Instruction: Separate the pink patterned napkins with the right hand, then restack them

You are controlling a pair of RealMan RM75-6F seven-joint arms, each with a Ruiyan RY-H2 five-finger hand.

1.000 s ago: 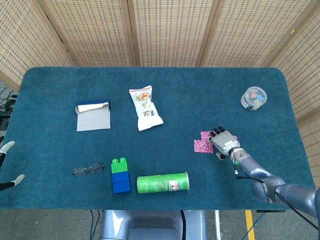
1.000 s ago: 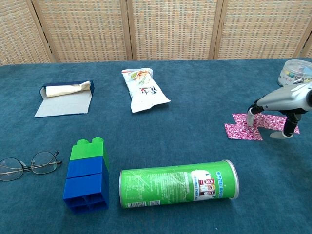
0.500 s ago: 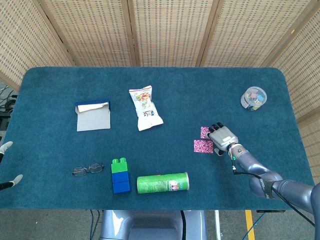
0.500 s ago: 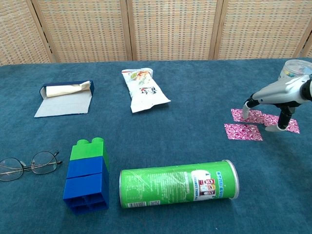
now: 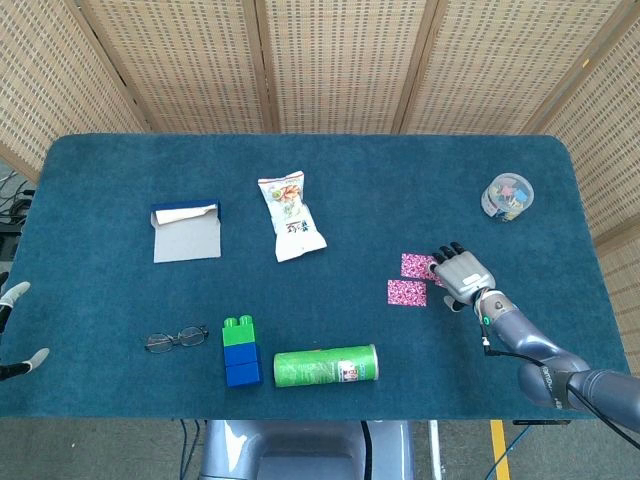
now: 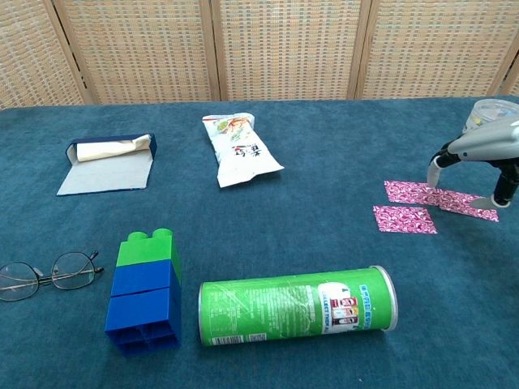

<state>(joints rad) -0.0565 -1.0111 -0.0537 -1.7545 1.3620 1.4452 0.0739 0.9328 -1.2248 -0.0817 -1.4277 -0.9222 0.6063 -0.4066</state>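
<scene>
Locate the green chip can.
In the head view the green chip can lies on its side at the table's near edge, just right of the block stack.

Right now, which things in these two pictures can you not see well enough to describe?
- Left robot hand: head view, only fingertips show at the left edge; open or shut is unclear.
- Far napkin: head view, the right robot hand covers its right end.
- Jar: chest view, partly hidden by the right robot hand; contents too small to name.
- Chips can: label print too small to read.
</scene>
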